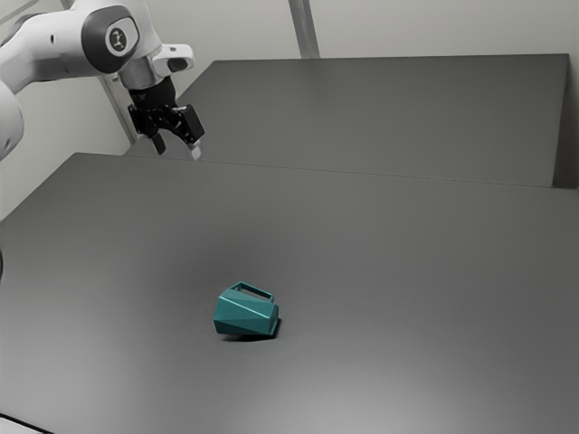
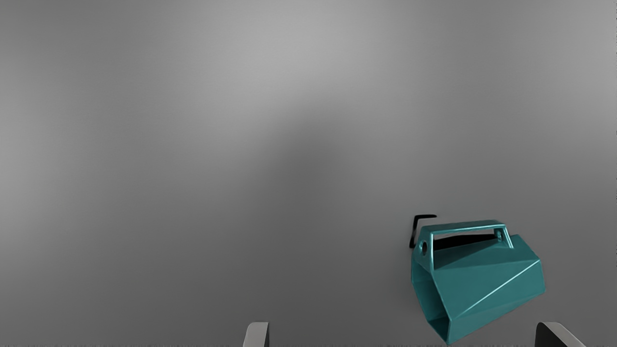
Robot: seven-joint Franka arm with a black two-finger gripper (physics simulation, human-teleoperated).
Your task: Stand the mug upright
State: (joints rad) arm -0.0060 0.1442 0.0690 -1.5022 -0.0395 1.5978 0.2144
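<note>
In the exterior view the gripper (image 1: 176,152) hangs high above the table at the upper left, well away from the mug. The teal faceted mug (image 1: 246,313) lies on its side on the table, its handle on the upper side. In the wrist view the gripper (image 2: 401,334) stands open, its two fingertips wide apart with nothing held between them. The mug (image 2: 487,284) shows its hollow mouth and its angular handle there, nearer to one fingertip than to the other; a dark shadow lies beside the handle.
The grey table (image 1: 389,271) extends around the mug on all sides. Behind it in the exterior view stands a large grey panel-like surface (image 1: 380,117), with a pale wall behind. A thin black line crosses the lower left corner.
</note>
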